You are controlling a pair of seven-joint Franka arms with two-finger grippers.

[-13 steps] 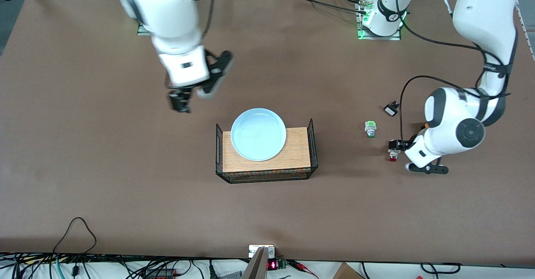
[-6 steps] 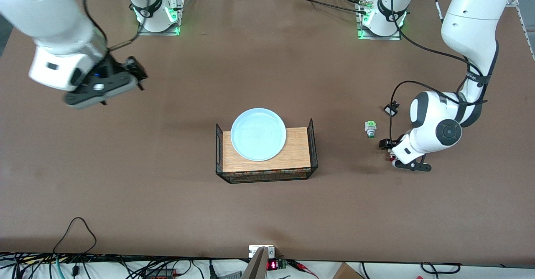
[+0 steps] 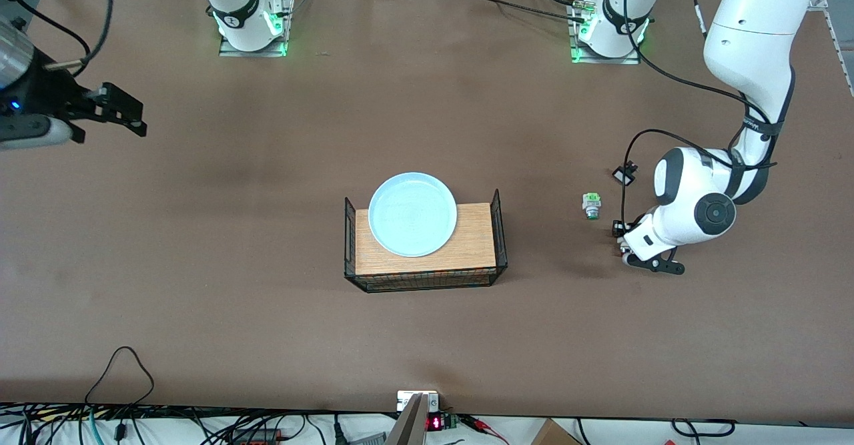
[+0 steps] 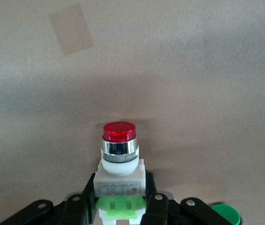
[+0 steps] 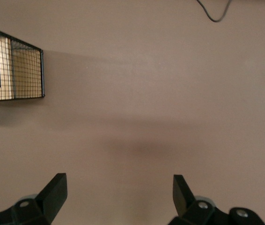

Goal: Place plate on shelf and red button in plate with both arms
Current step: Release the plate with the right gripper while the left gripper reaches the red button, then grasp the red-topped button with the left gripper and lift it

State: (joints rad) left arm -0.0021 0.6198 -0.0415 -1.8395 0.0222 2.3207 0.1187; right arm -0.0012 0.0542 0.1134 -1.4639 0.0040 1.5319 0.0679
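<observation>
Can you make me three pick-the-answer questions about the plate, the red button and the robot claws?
1. Where is the plate?
A. on the wooden tray in the wire basket
B. on the bare table
C. in a claw

2. What colour is the cap of the button between the left claw's fingers?
A. blue
B. red
C. yellow

3. How is the right claw?
A. shut on the plate
B. open, holding nothing
C. shut on a button

Answers: 1 A, the front view shows it lying there. 2 B, the left wrist view shows a red cap. 3 B, its fingers stand apart over bare table.
</observation>
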